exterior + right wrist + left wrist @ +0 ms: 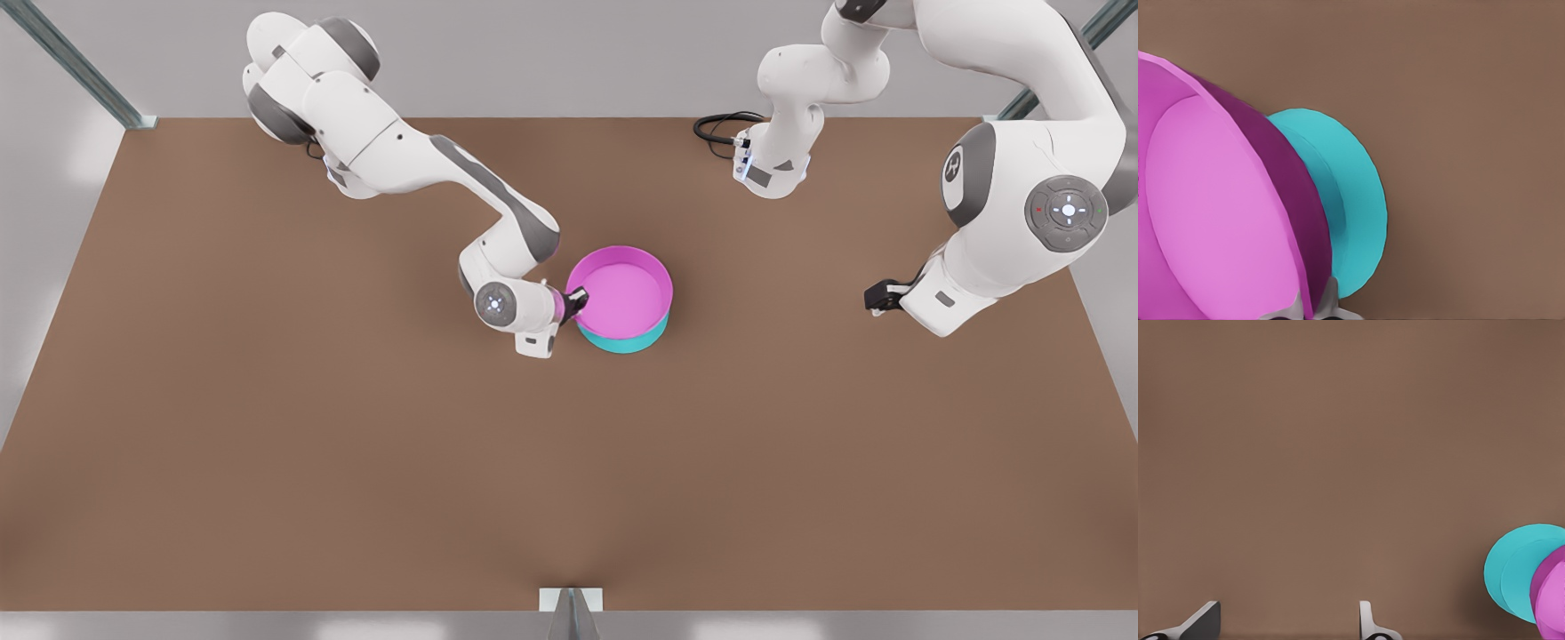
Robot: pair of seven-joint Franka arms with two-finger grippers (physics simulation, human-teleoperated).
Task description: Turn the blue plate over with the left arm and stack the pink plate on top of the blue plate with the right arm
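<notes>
The pink plate (622,289) is held just above the blue plate (624,343) near the table's middle, its lighter inner face up. My right gripper (571,302) is at the pink plate's rim on the front view's left, shut on that rim. In the right wrist view its fingers (1331,301) pinch the pink plate's (1218,213) wall, with the blue plate (1355,200) behind. My left gripper (876,298) waits open over bare table at the front view's right, well away from the plates. Its wrist view shows the spread fingers (1205,620), the blue plate (1511,573) and the pink plate (1555,597).
The brown table (267,444) stretches wide around the plates. A black cable (716,129) lies by the arm base at the back. Metal frame posts stand at the back corners and at the front edge's middle (570,613).
</notes>
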